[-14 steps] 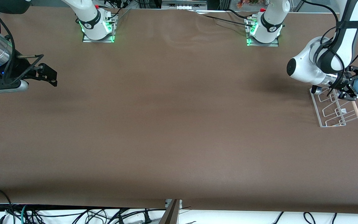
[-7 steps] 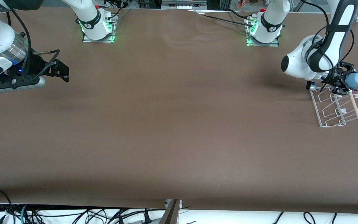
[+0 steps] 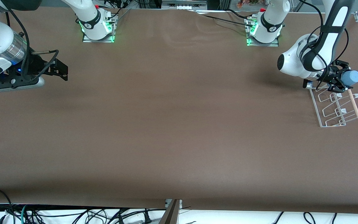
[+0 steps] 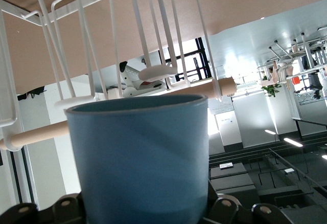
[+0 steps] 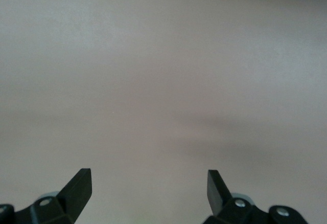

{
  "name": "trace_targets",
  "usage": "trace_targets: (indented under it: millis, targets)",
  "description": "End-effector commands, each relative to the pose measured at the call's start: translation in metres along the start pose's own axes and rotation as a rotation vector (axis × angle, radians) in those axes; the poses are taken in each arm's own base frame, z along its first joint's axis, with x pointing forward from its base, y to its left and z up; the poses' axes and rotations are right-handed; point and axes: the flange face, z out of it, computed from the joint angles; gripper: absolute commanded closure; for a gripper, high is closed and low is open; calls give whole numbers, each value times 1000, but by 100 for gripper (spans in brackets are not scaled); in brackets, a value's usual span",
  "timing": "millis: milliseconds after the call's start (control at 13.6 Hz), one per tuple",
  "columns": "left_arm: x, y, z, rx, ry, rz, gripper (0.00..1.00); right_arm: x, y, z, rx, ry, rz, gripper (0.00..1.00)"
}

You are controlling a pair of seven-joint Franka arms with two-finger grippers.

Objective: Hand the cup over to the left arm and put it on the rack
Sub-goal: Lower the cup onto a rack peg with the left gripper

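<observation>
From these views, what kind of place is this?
Likely a robotics lab: two Franka arms bolted to a brown-covered table, loose cables along its edge, and a staged task of one cup and a wire rack.

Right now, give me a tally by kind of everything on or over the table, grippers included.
Cups: 1, the cup, held by the left gripper over the rack
Racks: 1, the rack
Grippers: 2, counting the open right gripper, waiting
Total: 4
</observation>
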Motion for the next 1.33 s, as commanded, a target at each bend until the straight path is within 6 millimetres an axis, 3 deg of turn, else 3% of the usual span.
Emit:
trace_targets:
  millis: [0,369,885,959,1033,1254]
  targets:
    - [4,8,0,9,-16,-29,100,-4,-2,-8,11,0,9,0]
    - [25,12,1,9,4,-55,100,0,4,-3,9,-1,20,0]
    - [44,12,9,10,59,-110,100,-1,-5,-5,11,4,4,0]
    - [43,12,9,9,59,-106,33,-1,-5,-5,13,4,4,0]
    - [44,11,9,9,62,-109,0,-1,-5,-5,13,6,4,0]
    - [37,4,9,8,61,-121,0,-1,-5,-5,13,4,4,0]
